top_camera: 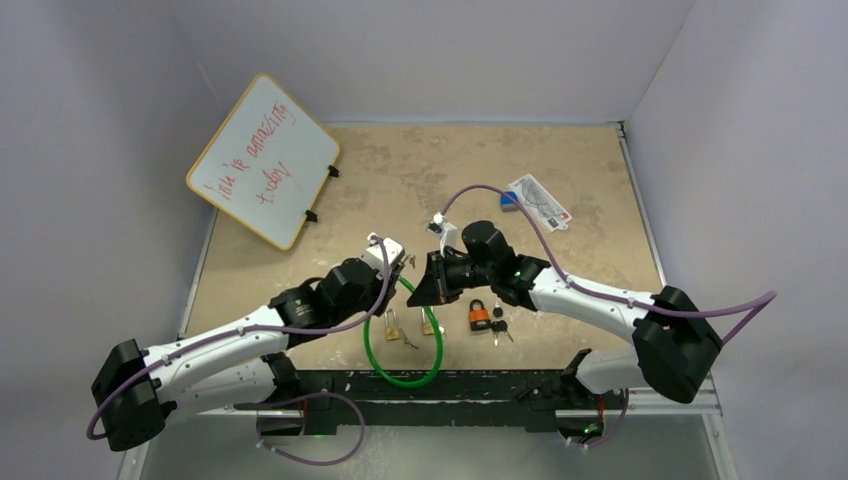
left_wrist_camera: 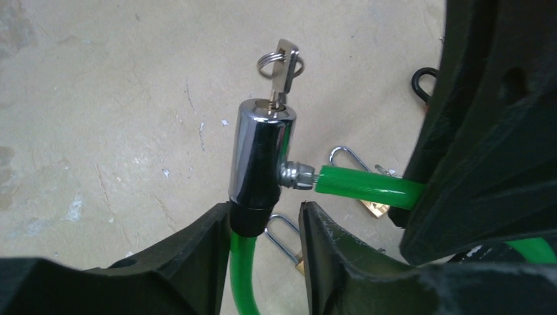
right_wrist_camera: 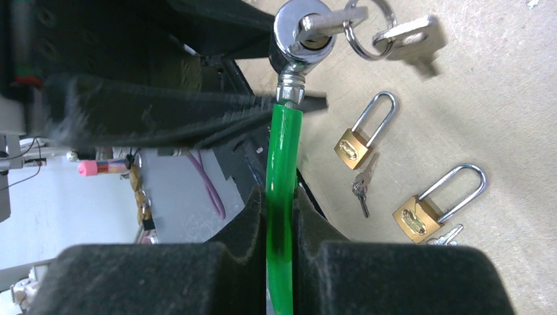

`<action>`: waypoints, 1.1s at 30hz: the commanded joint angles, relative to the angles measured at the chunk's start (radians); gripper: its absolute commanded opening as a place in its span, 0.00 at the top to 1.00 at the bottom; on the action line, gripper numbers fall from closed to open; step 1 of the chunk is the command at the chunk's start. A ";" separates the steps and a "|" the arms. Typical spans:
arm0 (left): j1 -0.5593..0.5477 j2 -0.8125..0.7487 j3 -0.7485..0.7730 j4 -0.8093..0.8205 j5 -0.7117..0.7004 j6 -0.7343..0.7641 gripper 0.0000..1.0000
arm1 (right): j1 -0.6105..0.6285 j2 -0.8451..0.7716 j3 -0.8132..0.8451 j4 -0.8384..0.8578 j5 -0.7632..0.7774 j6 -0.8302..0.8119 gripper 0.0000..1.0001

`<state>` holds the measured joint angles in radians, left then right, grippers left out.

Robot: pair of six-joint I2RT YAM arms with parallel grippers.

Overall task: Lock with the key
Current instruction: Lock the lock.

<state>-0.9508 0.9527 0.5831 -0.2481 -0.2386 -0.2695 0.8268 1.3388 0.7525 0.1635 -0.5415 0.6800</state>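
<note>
Your left jaws stand released, one on each side of the black sleeve [left_wrist_camera: 248, 223] under the cable lock's chrome cylinder [left_wrist_camera: 259, 154]; only one of them touches it. The key [left_wrist_camera: 284, 75] sits in the keyhole beyond their tips. Your right jaws are clenched on the green cable [right_wrist_camera: 282, 170], just short of that cylinder. The whiteboard [top_camera: 265, 160] carries red handwriting.
</note>
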 commanded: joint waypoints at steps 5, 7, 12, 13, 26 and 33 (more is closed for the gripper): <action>-0.002 -0.102 -0.090 0.131 0.047 -0.014 0.99 | 0.005 -0.033 0.027 0.045 0.028 -0.012 1.00; -0.002 -0.107 -0.083 0.137 0.079 0.002 1.00 | 0.006 -0.023 0.037 0.038 0.029 -0.006 1.00; -0.003 -0.063 -0.050 0.161 0.202 0.028 1.00 | 0.013 0.008 0.079 0.022 0.038 0.020 1.00; -0.003 -0.050 -0.041 0.160 0.224 0.032 1.00 | 0.015 0.011 0.086 0.015 0.049 0.021 1.00; -0.029 -0.013 0.023 0.158 0.287 0.086 1.00 | 0.041 0.060 0.158 -0.081 0.216 0.035 1.00; -0.034 -0.024 0.036 0.106 0.220 0.088 1.00 | 0.046 0.045 0.147 -0.108 0.222 0.026 1.00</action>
<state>-0.9382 0.9512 0.5262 -0.2447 -0.1566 -0.1902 0.8749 1.4002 0.8558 -0.0509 -0.4526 0.7136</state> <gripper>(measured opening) 0.163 0.115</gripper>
